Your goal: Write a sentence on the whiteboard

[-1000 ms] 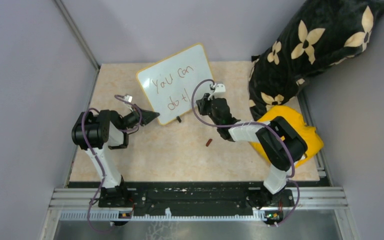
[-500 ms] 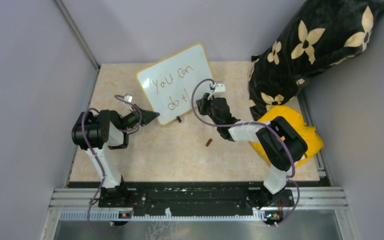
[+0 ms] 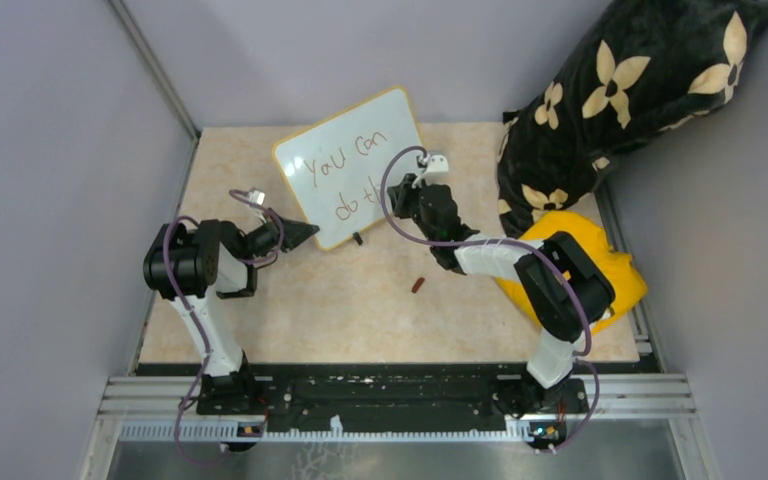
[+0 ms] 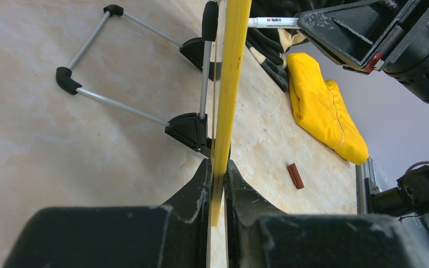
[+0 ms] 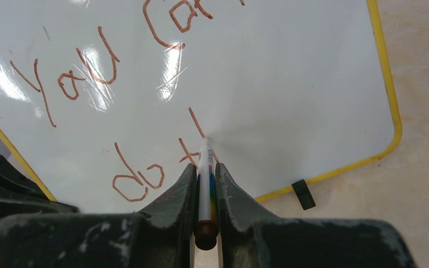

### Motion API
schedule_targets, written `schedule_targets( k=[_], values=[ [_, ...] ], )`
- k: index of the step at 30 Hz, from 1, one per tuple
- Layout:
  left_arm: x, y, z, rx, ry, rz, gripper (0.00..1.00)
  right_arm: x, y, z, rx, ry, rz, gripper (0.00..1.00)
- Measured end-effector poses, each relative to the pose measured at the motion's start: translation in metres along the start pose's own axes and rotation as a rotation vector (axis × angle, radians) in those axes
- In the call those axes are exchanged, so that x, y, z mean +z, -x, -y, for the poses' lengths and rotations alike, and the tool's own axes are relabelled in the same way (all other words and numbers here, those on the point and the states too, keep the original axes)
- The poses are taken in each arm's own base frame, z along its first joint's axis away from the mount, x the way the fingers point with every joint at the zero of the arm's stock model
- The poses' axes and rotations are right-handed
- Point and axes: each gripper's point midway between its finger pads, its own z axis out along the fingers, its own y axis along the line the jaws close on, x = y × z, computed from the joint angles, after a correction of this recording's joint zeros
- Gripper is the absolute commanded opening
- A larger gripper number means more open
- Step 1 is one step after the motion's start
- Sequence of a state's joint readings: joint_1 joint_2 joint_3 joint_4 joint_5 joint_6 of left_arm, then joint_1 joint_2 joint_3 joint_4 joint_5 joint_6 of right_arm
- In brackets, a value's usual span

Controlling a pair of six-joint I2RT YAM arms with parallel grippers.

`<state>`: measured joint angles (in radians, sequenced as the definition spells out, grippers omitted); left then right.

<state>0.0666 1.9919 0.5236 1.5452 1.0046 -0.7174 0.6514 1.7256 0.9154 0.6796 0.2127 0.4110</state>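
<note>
On beige tabletop (image 3: 360, 310), left claw (image 4: 218, 165) pinches standing whiteboard (image 3: 360, 150); right claw (image 5: 204, 167) pinches marker (image 5: 204, 184), tip on it.

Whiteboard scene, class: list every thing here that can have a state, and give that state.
whiteboard, propped on its wire stand, edge clamped
sentence, unfinished: "You can do t" plus a further stroke
marker, uncapped, gripped, tip at the board
left gripper, shut on the whiteboard's edge
right gripper, shut on the marker
red-brown cap-like piece, lying loose on the table
yellow cloth, crumpled
</note>
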Motion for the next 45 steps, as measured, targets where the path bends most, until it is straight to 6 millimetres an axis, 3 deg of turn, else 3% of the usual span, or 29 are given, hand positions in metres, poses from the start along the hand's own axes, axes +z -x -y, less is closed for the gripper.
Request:
schedule_targets(
  k=[24,45],
  values=[
    [0.000,0.000,0.000,0.000,0.000,0.000,0.00,0.002,0.000,0.010,-0.012,-0.034,-0.011,0.00],
    [0.000,0.000,0.000,0.000,-0.001,-0.001,0.00,-0.007,-0.018,0.020,-0.015,-0.045,-0.035,0.00]
  ],
)
